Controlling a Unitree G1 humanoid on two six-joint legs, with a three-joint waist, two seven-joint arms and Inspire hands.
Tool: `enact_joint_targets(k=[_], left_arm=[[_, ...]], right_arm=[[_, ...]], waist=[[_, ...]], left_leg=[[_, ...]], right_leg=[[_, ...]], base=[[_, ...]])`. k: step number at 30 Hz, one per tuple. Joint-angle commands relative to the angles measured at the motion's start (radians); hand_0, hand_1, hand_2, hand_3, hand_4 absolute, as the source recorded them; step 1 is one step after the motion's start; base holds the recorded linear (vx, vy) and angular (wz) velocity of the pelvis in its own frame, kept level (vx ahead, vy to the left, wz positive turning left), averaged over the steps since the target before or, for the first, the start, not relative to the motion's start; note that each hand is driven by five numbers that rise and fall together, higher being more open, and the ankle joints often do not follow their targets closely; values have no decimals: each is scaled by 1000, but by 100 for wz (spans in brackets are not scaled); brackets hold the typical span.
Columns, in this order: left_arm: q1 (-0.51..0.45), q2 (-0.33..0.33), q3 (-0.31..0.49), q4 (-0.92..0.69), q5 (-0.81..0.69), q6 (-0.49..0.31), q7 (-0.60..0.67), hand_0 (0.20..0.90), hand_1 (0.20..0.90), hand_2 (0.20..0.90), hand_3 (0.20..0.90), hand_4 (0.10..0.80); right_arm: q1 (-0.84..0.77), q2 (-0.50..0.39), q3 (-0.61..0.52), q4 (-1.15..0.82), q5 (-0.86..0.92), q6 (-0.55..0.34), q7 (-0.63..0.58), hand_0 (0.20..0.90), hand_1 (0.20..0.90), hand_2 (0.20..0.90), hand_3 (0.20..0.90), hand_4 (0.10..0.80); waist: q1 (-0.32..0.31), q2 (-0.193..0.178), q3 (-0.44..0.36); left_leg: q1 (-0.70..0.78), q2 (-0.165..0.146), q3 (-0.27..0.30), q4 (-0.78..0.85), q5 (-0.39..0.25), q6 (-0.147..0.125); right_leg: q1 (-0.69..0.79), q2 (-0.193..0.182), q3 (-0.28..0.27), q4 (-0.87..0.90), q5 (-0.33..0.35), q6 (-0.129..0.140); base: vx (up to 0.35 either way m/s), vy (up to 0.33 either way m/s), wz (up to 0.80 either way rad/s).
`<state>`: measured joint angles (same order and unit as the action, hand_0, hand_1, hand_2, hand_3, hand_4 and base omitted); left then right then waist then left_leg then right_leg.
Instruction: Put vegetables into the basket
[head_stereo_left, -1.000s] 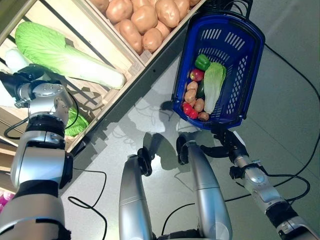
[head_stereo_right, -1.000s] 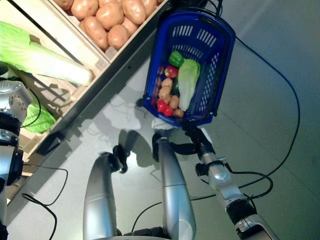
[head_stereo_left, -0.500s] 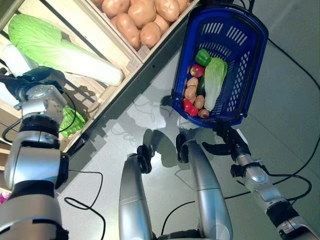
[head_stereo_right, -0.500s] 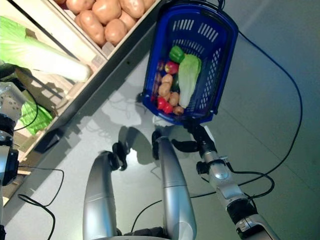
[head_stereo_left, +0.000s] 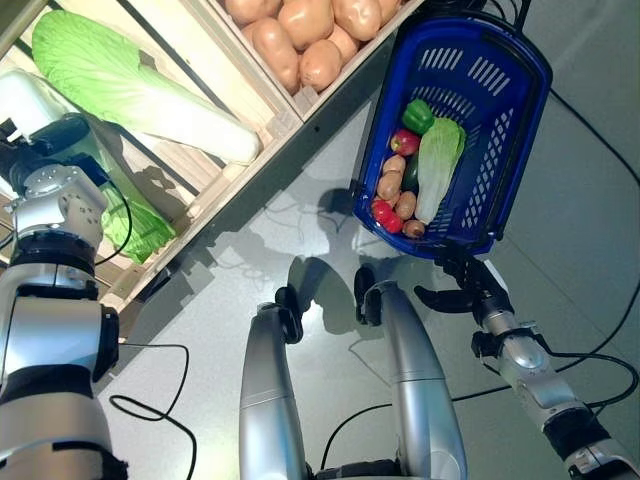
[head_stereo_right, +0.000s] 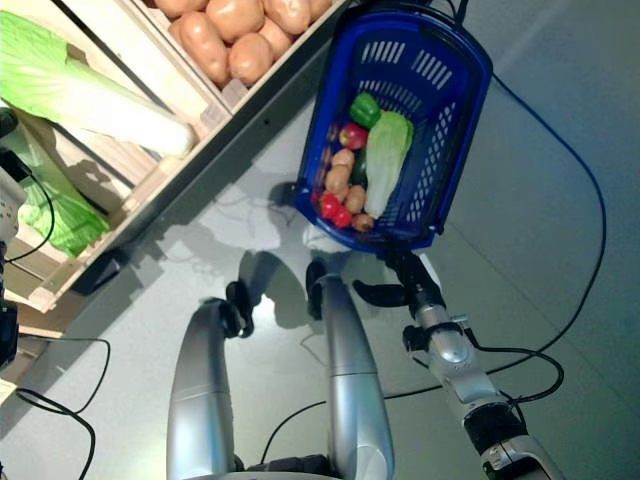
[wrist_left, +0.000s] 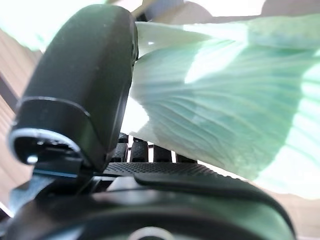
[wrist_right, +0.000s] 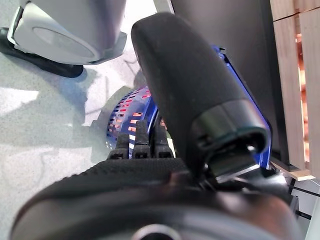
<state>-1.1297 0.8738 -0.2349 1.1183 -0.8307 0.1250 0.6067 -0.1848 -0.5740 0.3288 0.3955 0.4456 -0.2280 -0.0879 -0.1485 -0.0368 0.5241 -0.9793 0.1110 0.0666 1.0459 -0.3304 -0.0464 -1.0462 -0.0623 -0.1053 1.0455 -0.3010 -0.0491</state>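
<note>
- Blue basket (head_stereo_left: 502, 130): plastic, slotted walls, hanging just beyond the right hand (head_stereo_left: 468, 287), which is open at its near rim; in the right wrist view the fingers (wrist_right: 136, 142) curl toward the blue wall, though the contact itself is partly hidden.
- Basket contents: a pale green cabbage (head_stereo_left: 437, 173) along the side away from the shelf, a green pepper (head_stereo_left: 418, 115) at the far end, a red apple-like fruit (head_stereo_left: 404, 142) beside it, several potatoes (head_stereo_left: 391, 186) and small red pieces (head_stereo_left: 383, 213) nearest the hand.
- Lettuce leaf (wrist_left: 220, 100): pale green, ribbed, lying across the left hand (wrist_left: 85, 95); thumb and fingers (wrist_left: 150, 152) are closing around its lower edge.
- In the head view the left hand (head_stereo_left: 50, 150) sits inside the lower wooden shelf (head_stereo_left: 180, 215), with a leafy green head (head_stereo_left: 140, 225) just below it.
- Long napa cabbage (head_stereo_left: 130, 90): in the shelf compartment above the left hand, apart from it.
- Potato crate (head_stereo_left: 300, 40): further along the shelf, between the left hand and the basket, heaped full.
- Grey floor (head_stereo_left: 250, 260): beneath the basket and shelf edge.
</note>
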Motion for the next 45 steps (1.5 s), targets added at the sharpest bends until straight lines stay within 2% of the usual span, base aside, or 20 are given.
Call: enact_joint_targets(k=[1, 10, 12, 14, 17, 18, 22, 26, 30, 35, 40, 45], left_arm=[[-47, 87, -28, -63, 58, -57, -21, 300, 300, 300, 300, 400], [29, 97, -17, -130, 180, -71, -102, 300, 300, 300, 300, 400], [101, 91, 1, -171, 212, -56, -150, 300, 300, 300, 300, 400], [199, 80, 31, -219, 231, -70, -194, 300, 300, 300, 300, 400], [295, 66, 69, -285, 235, -81, -237, 300, 300, 300, 300, 400], [355, 50, 92, -329, 229, -92, -257, 300, 300, 300, 300, 400], [480, 31, 151, -398, 220, -151, -313, 300, 300, 300, 300, 400], [595, 6, 210, -472, 234, -194, -365, 300, 300, 300, 300, 400], [715, -46, 266, -586, 233, -250, -425, 300, 300, 300, 300, 400], [757, -97, 266, -670, 191, -307, -550, 300, 300, 300, 300, 400], [742, -144, 226, -742, 122, -354, -705, 300, 300, 300, 300, 400], [707, -188, 170, -767, 51, -412, -818, 300, 300, 300, 300, 400]], right_arm=[[24, -22, -32, -103, 55, -110, -17, 900, 900, 900, 900, 800], [50, 11, -39, -128, 66, -127, 4, 900, 900, 900, 900, 800], [71, 25, -50, -143, 63, -106, 7, 900, 900, 900, 900, 800], [101, 40, -59, -154, 60, -84, 35, 900, 900, 900, 900, 800], [134, 56, -71, -163, 46, -85, 75, 900, 900, 900, 900, 800], [146, 64, -75, -174, 9, -81, 76, 900, 900, 900, 900, 800], [166, 65, -92, -188, -23, -57, 101, 900, 900, 900, 900, 800], [185, 64, -113, -208, -42, -32, 104, 900, 900, 900, 900, 800], [190, 74, -147, -229, 0, 5, 174, 900, 900, 900, 900, 800], [158, 81, -144, -218, 79, 53, 293, 900, 900, 900, 900, 800], [128, 78, -131, -211, 201, 215, 437, 900, 900, 900, 900, 800], [95, 96, -128, -216, 337, 349, 481, 900, 900, 900, 900, 800]], waist=[[-28, 0, -4], [-26, 5, -16], [-21, 9, -53], [-15, 14, -81], [-6, 19, -114], [1, 21, -132], [20, 25, -178], [36, 31, -222], [53, 40, -286], [70, 46, -352], [78, 48, -404], [80, 47, -435]], left_leg=[[126, -43, 154, -140, 24, 121], [350, -45, 160, -230, 19, 109], [405, -51, 153, -261, 25, 106], [482, -62, 144, -313, 40, 106], [551, -74, 139, -365, 47, 109], [595, -80, 138, -400, 57, 107], [698, -92, 129, -490, 82, 96], [793, -105, 107, -584, 109, 89], [915, -123, 77, -737, 157, 80], [1011, -138, 49, -893, 212, 70], [1077, -137, 39, -1018, 251, 64], [1121, -135, 37, -1104, 278, 61]], right_leg=[[150, 29, 13, -157, 48, -4], [373, 17, 5, -244, 34, -3], [430, 16, 6, -276, 29, -5], [511, 3, -2, -321, 26, -9], [585, -12, -11, -369, 27, -12], [631, -18, -20, -400, 29, -11], [746, -31, -39, -487, 37, -5], [860, -26, -49, -598, 58, -1], [997, -11, -52, -758, 102, 12], [1097, 3, -55, -906, 163, 27], [1153, 16, -59, -1003, 201, 36], [1191, 30, -57, -1072, 229, 41]], base=[[-29, -61, 2], [11, -69, 1], [85, -97, 2], [92, -85, 1], [97, -79, 2], [86, -97, 9], [96, -106, 10], [103, -95, 5], [114, -91, 9], [71, -87, 5], [35, -78, 6], [4, -56, 0]])
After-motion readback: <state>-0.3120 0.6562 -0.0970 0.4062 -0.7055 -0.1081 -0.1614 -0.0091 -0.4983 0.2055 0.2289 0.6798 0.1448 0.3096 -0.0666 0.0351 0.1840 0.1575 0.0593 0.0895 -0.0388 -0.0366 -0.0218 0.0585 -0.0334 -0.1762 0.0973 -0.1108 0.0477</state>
